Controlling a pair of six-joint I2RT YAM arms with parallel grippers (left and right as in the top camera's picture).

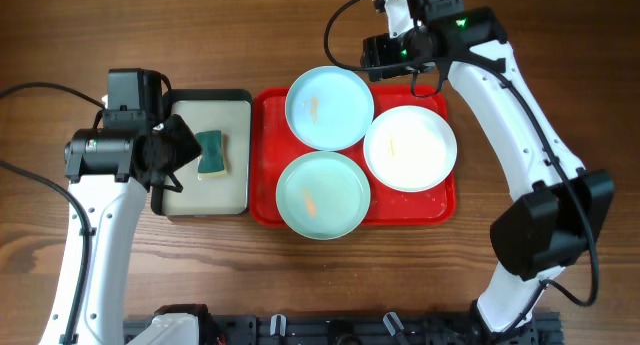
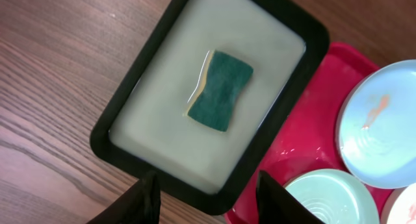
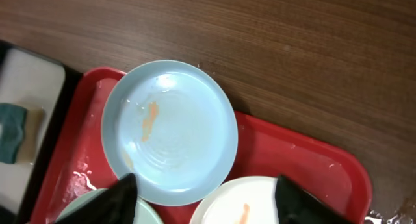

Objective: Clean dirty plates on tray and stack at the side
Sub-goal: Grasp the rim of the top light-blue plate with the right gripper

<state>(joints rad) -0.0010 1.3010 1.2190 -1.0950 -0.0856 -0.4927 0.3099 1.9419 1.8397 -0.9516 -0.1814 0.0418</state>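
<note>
Plates [image 1: 330,107] rest on the tray [image 1: 263,190], clear below the parted right jaws.

Glossy smooth plates [image 1: 329,107] sit on a shiny wet red plastic tray [image 1: 262,175], matt wood-grain table [image 1: 120,25] underneath.

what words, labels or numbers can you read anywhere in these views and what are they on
None: no readable text in any view.
Far aqua plate, near aqua plate, white plate: unmarked.
Red tray, sponge, black-rimmed tray: unmarked.
Right arm: a green light, no lettering visible.
</note>
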